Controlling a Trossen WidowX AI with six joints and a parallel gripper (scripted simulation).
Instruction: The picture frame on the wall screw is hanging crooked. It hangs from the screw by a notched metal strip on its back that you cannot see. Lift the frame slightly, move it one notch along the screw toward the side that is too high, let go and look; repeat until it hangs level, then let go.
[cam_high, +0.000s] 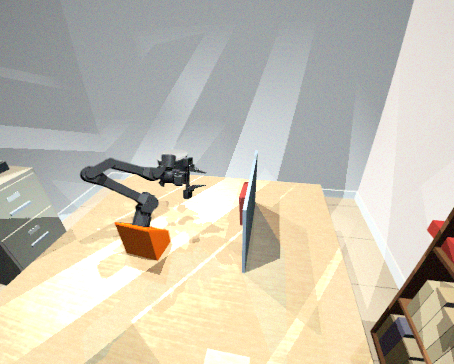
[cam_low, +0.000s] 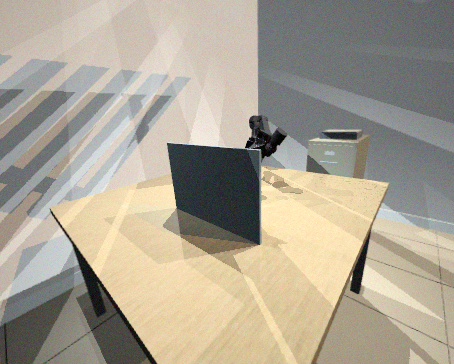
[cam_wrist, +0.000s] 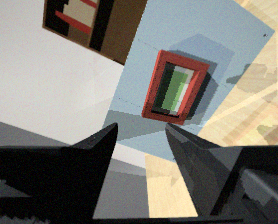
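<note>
The red picture frame (cam_high: 242, 206) (cam_wrist: 185, 59) hangs on the light blue upright panel (cam_high: 249, 220) (cam_low: 215, 190) (cam_wrist: 200, 20). The wrist view is rolled, with the panel's top edge to its left. There the frame looks crooked against the panel: its end higher in that view sits nearer the panel's top edge, so facing the panel its right side looks high. The screw and notched strip are hidden. My gripper (cam_high: 205, 179) (cam_wrist: 141, 126) is open and empty, standing off in front of the panel and not touching the frame. The exterior camera sees only the panel's back.
The panel stands on the wooden table (cam_high: 190, 310) (cam_low: 200, 300). An orange block (cam_high: 137, 242) is at the arm's base. A drawer cabinet (cam_high: 30, 205) (cam_low: 330, 157) is beyond the table, and a brown bookshelf (cam_high: 405, 315) (cam_wrist: 115, 30) is on the panel's far side.
</note>
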